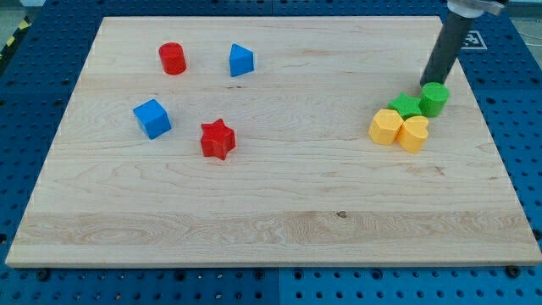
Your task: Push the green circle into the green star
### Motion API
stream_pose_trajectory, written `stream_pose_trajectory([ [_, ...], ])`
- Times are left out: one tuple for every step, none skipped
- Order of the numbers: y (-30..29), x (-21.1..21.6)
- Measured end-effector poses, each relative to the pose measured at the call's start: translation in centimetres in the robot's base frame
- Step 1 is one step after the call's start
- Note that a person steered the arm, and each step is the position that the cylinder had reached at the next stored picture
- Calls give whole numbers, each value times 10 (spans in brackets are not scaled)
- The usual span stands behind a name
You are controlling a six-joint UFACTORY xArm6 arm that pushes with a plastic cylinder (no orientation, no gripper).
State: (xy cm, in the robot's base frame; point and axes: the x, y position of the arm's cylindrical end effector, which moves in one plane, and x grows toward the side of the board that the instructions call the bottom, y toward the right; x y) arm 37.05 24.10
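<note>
The green circle (434,98) stands at the view's right, touching the green star (406,107) on its left. My tip (429,83) is just above the green circle, at its top-left edge, touching or nearly touching it. The rod rises to the view's top right.
A yellow hexagon (386,127) and a yellow heart (414,134) lie just below the green star, touching it. At the view's left are a red cylinder (173,58), a blue triangular block (241,60), a blue cube (152,119) and a red star (218,139). The wooden board (271,220) ends near the right blocks.
</note>
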Motion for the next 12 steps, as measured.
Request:
stream_pose_trajectory([
  [11,14],
  [27,15],
  [53,15],
  [36,25],
  [30,46],
  [30,64],
  [33,65],
  [65,35],
  [55,15],
  [49,15],
  [26,24],
  [21,29],
])
